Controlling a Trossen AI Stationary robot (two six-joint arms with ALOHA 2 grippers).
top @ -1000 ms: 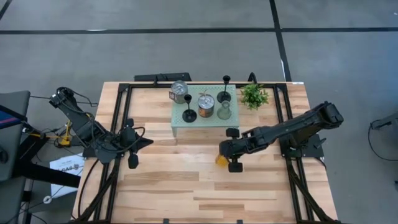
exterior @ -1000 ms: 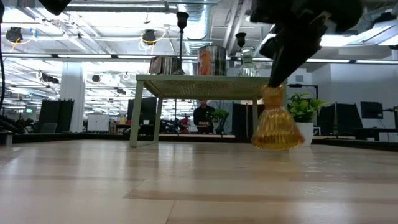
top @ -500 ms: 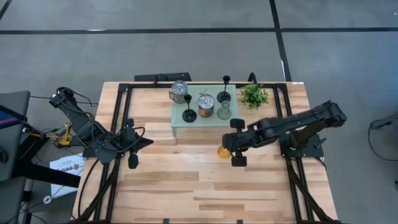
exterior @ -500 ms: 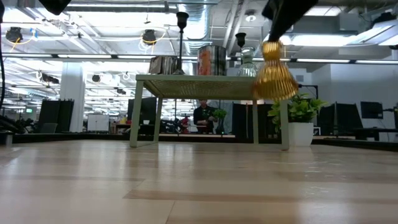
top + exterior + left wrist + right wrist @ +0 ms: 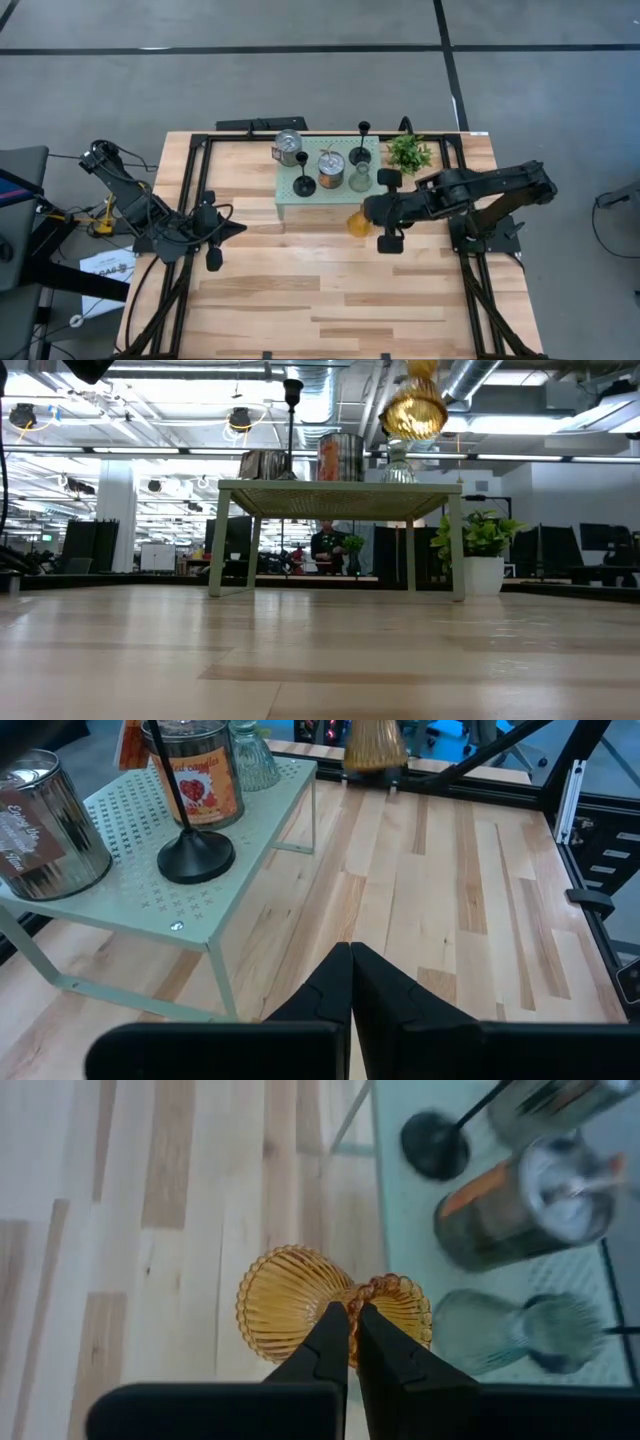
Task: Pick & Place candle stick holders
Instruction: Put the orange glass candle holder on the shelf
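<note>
We cannot read any text for certain. The labels on the two silvery cups [image 5: 196,775] are too blurred.

Grey tiled floor [image 5: 300,60] around table; open hall behind, ceiling ducts [image 5: 480,375], strip lights, seated person [image 5: 325,545]

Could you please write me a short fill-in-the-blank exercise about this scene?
1. The right pincer is shut on the ____ holder.
2. In the low view, this holder hangs ____ the stand's top.
3. The plant is on the table, ____ the stand.
4. The left pincer is ____.

Missing words: amber; above; beside; shut
</note>
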